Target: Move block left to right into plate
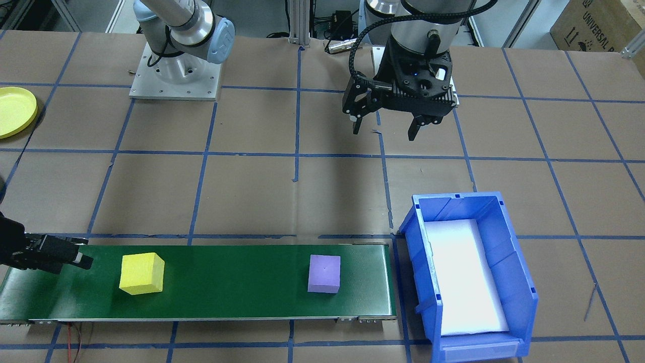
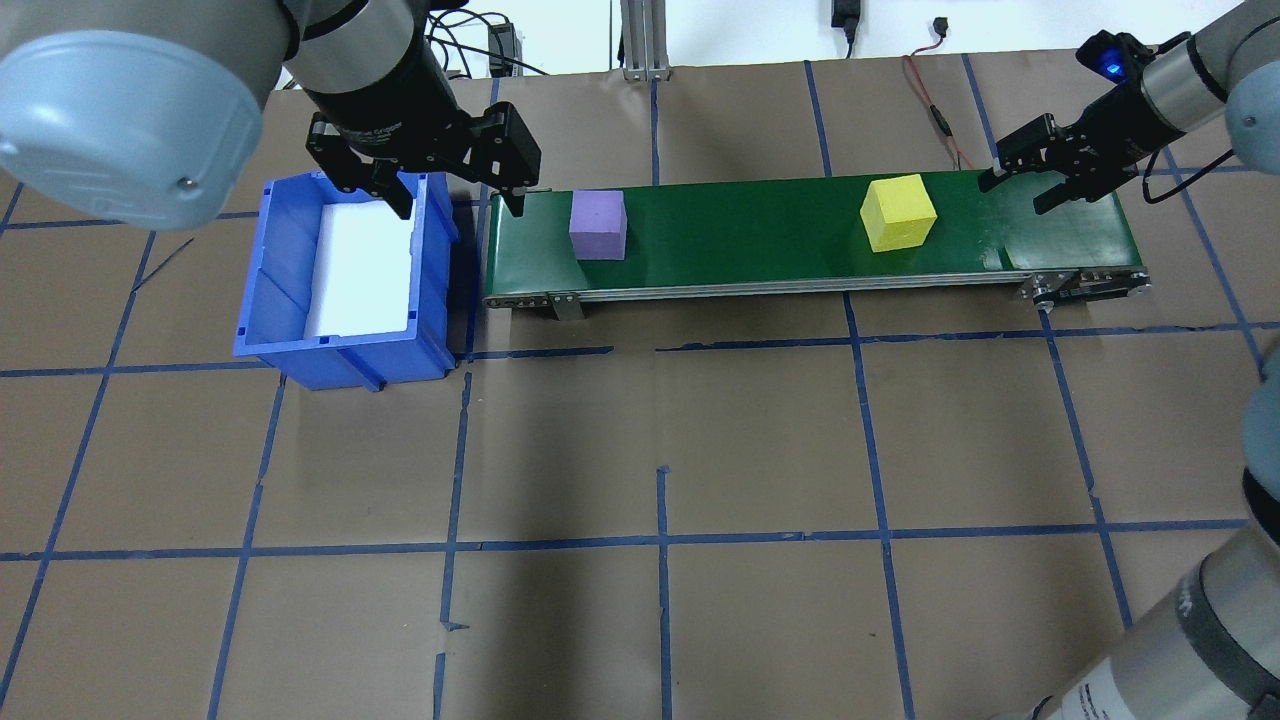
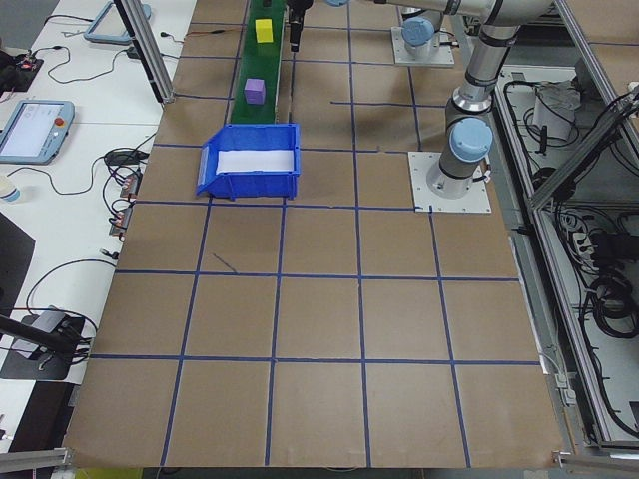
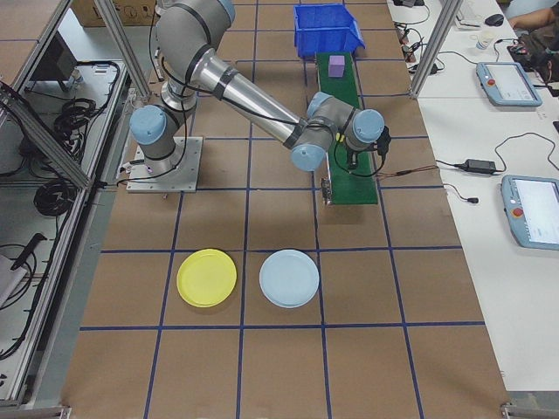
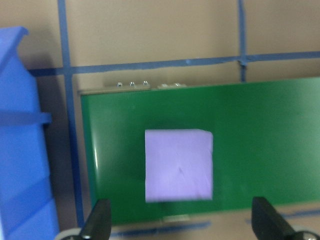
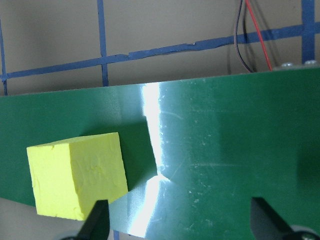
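**Overhead exterior view: two blocks on the belt, both pincers spread and empty**

Overhead exterior view. A green belt (image 2: 800,235) runs across the far part of the table (image 2: 660,450). The yellow block (image 2: 898,212) rests on it toward the belt's right end; the purple block (image 2: 597,225) rests near its left end. The right gripper (image 2: 1018,188) hangs over the belt's right end with its jaws spread and nothing between them; the yellow block lies at about 9 o'clock from it, near but apart. In the right wrist-mounted view the block sits at about 8 o'clock, just beside the left fingertip (image 6: 96,220) and not between the two.

The left gripper (image 2: 455,195) hangs with its jaws spread and empty, between the blue bin (image 2: 345,355) and the belt's left end. In the left wrist-mounted view the purple block lies between the lines of the two fingertips, just beyond them, not touched.

The yellow plate (image 4: 206,278) lies on the table well apart from the belt, just beside a pale blue plate (image 4: 289,278) at its 3 o'clock in the exterior right view. The front-facing view cuts the yellow plate at its left edge, and shows only the tip of the right gripper. The overhead view shows no plate. Neither block touches a belt edge.
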